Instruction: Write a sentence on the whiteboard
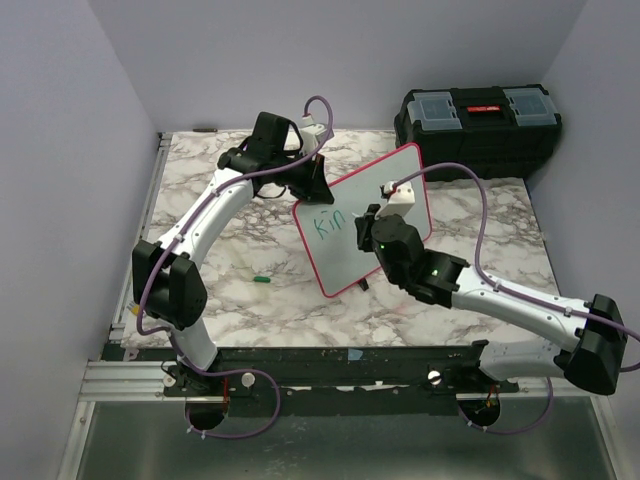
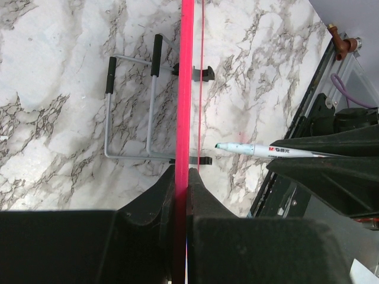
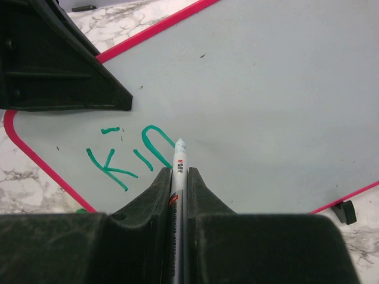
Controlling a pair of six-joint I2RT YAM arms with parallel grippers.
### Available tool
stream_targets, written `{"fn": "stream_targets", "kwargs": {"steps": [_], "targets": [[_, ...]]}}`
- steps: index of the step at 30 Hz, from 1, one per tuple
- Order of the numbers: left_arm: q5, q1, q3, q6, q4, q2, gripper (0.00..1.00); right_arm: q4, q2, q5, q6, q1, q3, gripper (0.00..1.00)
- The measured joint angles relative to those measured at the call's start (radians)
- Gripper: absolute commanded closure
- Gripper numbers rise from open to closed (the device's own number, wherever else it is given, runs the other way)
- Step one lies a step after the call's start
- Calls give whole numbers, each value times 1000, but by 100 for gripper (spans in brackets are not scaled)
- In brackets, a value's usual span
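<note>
Writing in progress, top and wrist views. The whiteboard (image 1: 365, 215) is held tilted above the middle of the marble surface (image 1: 250, 310), its red rim (image 2: 187, 89) clamped edge-on between the left jaws at the board's 10 o'clock corner. The right jaws are closed narrowly on a marker (image 3: 179, 171), whose green tip is seen just at 3 o'clock of the last stroke; whether it touches the board face cannot be told. Of the sentence (image 3: 127, 155), only "Kin" is written so far, near the board's 9 o'clock edge, so the first word is judged to be under way and most of the task is left. For the next letter, the tip should be carried toward 3 o'clock along the same line and pressed lightly, while the board is kept steady by the left jaws. A green cap (image 1: 261, 279) lies at 8 o'clock of the board, a toolbox (image 1: 478, 115) at 1 o'clock.
</note>
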Motion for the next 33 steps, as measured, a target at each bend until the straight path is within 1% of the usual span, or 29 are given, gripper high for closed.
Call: {"fn": "stream_targets", "kwargs": {"steps": [9,20,33], "targets": [[-3,0,-4,0,-4,-4,100,4,-3,-92,-42,-102,0,99],[-3,0,-6,2,-3,-6,100,58,-47,-237,-79,-143,-28,99],[-3,0,-6,3,-4,-6,100,87,-18,-256,-87,-156,-40,99]]}}
